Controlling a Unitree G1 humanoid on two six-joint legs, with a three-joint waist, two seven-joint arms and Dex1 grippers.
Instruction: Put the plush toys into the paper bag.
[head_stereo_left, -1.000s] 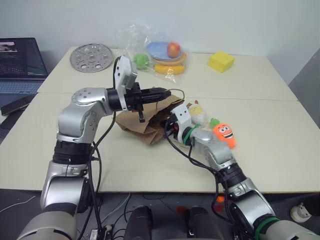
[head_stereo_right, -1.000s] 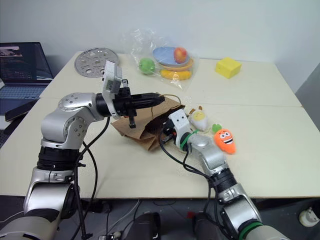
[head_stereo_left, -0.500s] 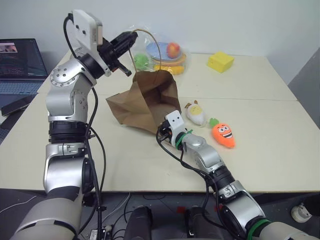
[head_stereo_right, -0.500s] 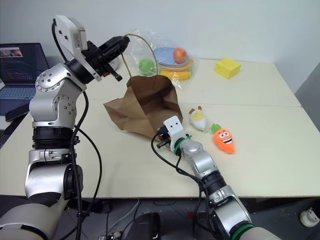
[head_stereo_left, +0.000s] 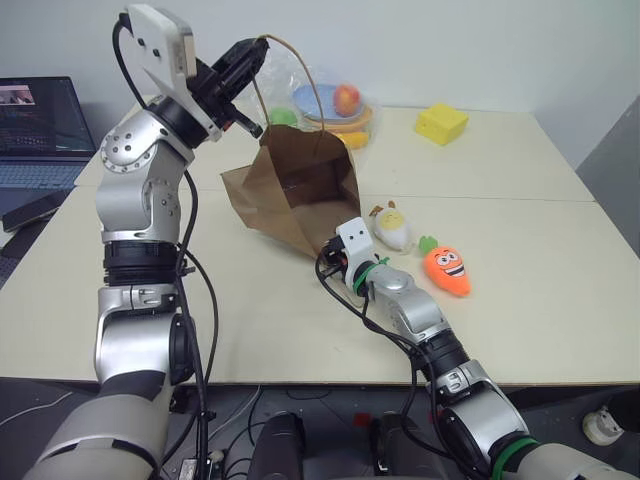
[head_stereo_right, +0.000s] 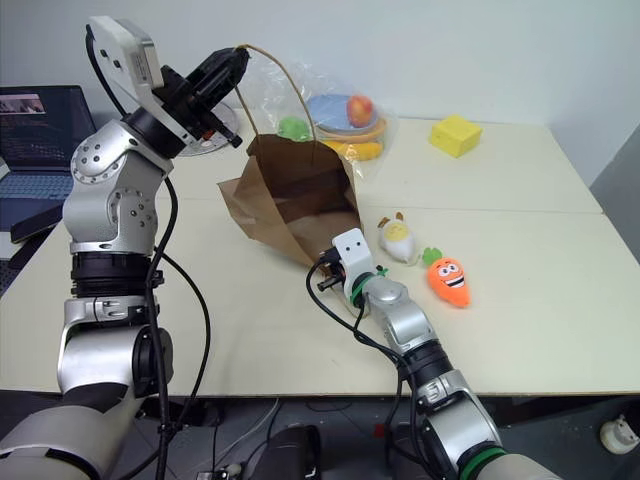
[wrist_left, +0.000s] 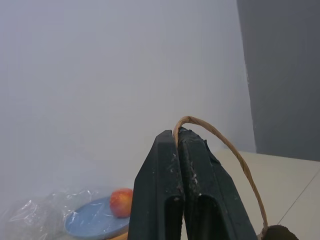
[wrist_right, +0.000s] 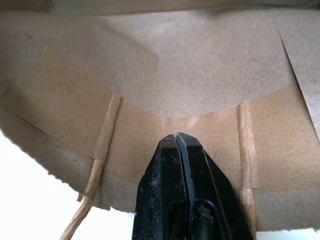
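The brown paper bag (head_stereo_left: 300, 190) stands tilted on the table, its mouth open toward me. My left gripper (head_stereo_left: 255, 47) is raised high and shut on one thin looped handle (head_stereo_left: 305, 75) of the bag; the left wrist view shows the cord (wrist_left: 220, 142) pinched at the tips. My right gripper (head_stereo_left: 325, 267) is shut at the bag's lower rim, tips against the inner paper (wrist_right: 200, 75). The white-and-yellow egg plush (head_stereo_left: 392, 228) and the orange carrot plush (head_stereo_left: 447, 270) lie on the table right of the bag, both untouched.
A clear plastic bag of fruit (head_stereo_left: 335, 105) and a yellow foam block (head_stereo_left: 441, 122) sit at the table's far side. A laptop (head_stereo_left: 40, 125) stands off to the left.
My left gripper rose up and to the left with the handle, pulling the flattened bag upright and its mouth open. Over the last half second little moved. The right gripper stayed at the rim.
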